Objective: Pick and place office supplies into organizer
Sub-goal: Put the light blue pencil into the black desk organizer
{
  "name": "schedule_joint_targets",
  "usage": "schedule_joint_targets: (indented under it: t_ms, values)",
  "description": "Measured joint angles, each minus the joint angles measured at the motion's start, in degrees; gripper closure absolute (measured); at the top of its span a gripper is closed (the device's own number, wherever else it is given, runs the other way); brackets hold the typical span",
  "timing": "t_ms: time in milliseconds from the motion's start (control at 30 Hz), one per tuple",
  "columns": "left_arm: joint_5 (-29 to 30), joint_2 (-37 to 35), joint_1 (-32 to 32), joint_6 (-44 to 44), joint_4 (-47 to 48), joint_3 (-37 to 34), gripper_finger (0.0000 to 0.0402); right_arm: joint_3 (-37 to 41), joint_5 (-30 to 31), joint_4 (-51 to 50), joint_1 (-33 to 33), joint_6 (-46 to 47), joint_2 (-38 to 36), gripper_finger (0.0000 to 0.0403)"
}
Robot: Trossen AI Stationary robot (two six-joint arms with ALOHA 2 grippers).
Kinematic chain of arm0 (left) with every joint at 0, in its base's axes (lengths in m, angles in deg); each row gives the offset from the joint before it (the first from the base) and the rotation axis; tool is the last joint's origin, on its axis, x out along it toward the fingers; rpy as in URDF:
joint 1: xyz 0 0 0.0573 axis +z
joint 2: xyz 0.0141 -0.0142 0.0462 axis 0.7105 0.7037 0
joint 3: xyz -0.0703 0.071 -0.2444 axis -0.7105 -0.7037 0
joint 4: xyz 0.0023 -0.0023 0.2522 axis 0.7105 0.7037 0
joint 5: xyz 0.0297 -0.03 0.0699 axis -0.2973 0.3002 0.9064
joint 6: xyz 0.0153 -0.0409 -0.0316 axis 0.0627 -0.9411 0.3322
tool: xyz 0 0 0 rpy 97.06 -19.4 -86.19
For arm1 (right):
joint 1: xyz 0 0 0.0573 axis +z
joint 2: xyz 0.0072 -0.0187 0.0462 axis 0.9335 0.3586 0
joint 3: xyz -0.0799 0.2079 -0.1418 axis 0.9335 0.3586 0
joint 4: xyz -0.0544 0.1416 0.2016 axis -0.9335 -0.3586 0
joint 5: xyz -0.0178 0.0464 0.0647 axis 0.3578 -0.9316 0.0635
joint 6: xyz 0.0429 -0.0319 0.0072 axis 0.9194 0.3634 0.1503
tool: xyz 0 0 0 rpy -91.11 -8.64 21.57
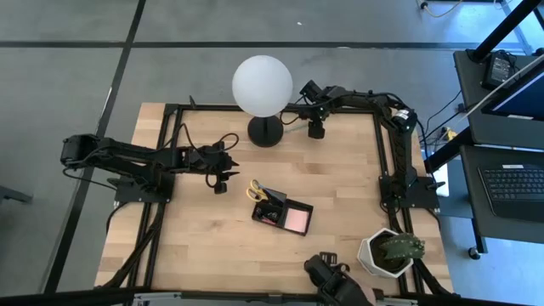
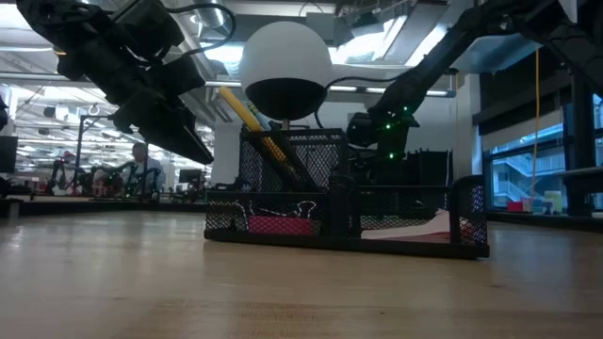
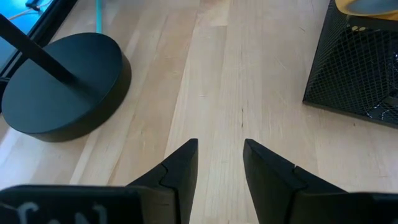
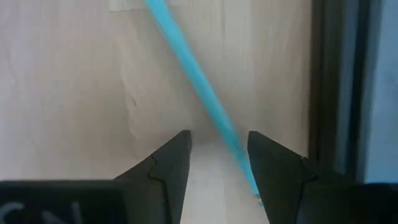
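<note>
The black mesh organizer [image 1: 282, 209] sits mid-table. Yellow-handled scissors [image 1: 255, 190] stand in its tall compartment and a pink sticky-note pad [image 1: 296, 221] lies in its low one. In the low view, binder clips [image 2: 301, 209] show inside the mesh. My right gripper [image 4: 219, 149] is open near the table's far edge [image 1: 316, 129]. A thin blue-green stick [image 4: 186, 59] lies on the wood and runs slantwise between its fingers. My left gripper [image 3: 221, 152] is open over bare wood [image 1: 225, 167], left of the organizer [image 3: 354, 68].
The white globe lamp [image 1: 262, 85] stands on its black round base [image 3: 62, 84] between the two grippers. A white pot with a plant [image 1: 389, 252] is at the near right corner. A black frame rail [image 4: 329, 87] runs beside the stick. Bare wood lies left of the organizer.
</note>
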Motion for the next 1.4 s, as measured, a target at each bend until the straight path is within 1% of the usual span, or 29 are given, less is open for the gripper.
schedule_joint_targets:
  t_ms: [167, 267, 433, 533, 633, 700, 900, 1200, 1400]
  values:
    - [0.0, -0.01, 0.0, 0.0, -0.02, 0.0, 0.0279, -0.34, -0.24, -0.78, -0.24, 0.41, 1.78, 0.0242]
    - [0.0, 0.0, 0.0, 0.0, -0.02, 0.0, 0.0279, -0.31, -0.26, -1.59, -0.24, 1.41, 1.95, 0.0259]
    - [0.0, 0.0, 0.0, 0.0, -0.48, 0.0, 0.0279, -0.3, -0.48, -3.07, -0.2, 1.94, 2.04, 0.0309]
    - [0.0, 0.0, 0.0, -0.02, -0.46, 0.0, 0.0279, -0.3, -0.86, -3.88, 0.06, 4.51, 2.05, 0.0343]
    - [0.0, -0.01, 0.0, -0.32, -0.46, 0.0, 0.0279, -0.32, -0.64, -4.87, 1.37, 6.48, 2.04, 0.0377]
    - [0.0, 0.0, 0.0, -0.42, -0.45, 0.0, 0.0279, -0.32, 0.1, -5.74, 2.62, 7.38, 2.02, 0.0391]
    - [0.0, 0.0, 0.0, -0.48, -0.44, 0.0, 0.0279, -0.3, 6.0, -7.7, 6.87, 14.69, 2.04, 0.0387]
    - [0.0, 0.0, 0.0, -3.37, 0.18, 0.0, 0.0279, -0.27, 3.56, -19.25, 10.96, 29.18, 1.95, 0.0394]
    - [0.0, -0.02, 0.0, -3.5, 1.57, 0.0, 0.0279, -0.01, 3.22, -24.16, 15.17, 36.48, 2.13, 0.0395]
